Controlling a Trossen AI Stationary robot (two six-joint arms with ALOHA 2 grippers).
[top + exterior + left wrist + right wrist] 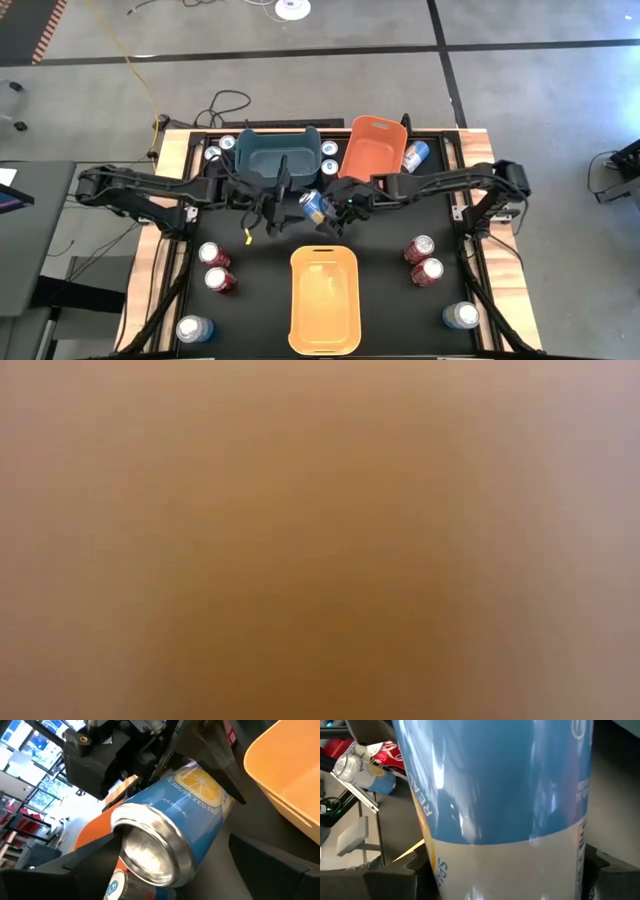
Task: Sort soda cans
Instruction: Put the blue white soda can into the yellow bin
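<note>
A blue soda can [315, 205] with a yellow lemon print hangs above the table's middle, between my two arms. My right gripper [343, 210] is shut on it. My left gripper [292, 212] faces the can's silver bottom [150, 847] and is open, with one finger on either side of that end. Other soda cans stand on the table: red ones at the left [213, 255] and right [419, 249], and pale ones at the near corners [193, 328]. The low view shows only an orange blur. My right gripper pinches the can's side wall between its two fingers, on the pale half away from the silver bottom [445, 870]. The fingers [220, 767] come from the table's right, slanting down, and lie across the can. The can is lifted clear and tilted, bottom toward my left arm.
A teal bin [262, 160] and an orange bin [372, 148] stand at the far edge, with several cans beside them [415, 155]. A yellow-orange bin [324, 320] sits at the near middle. Red cans [427, 271] and a pale can [460, 316] stand near the right edge.
</note>
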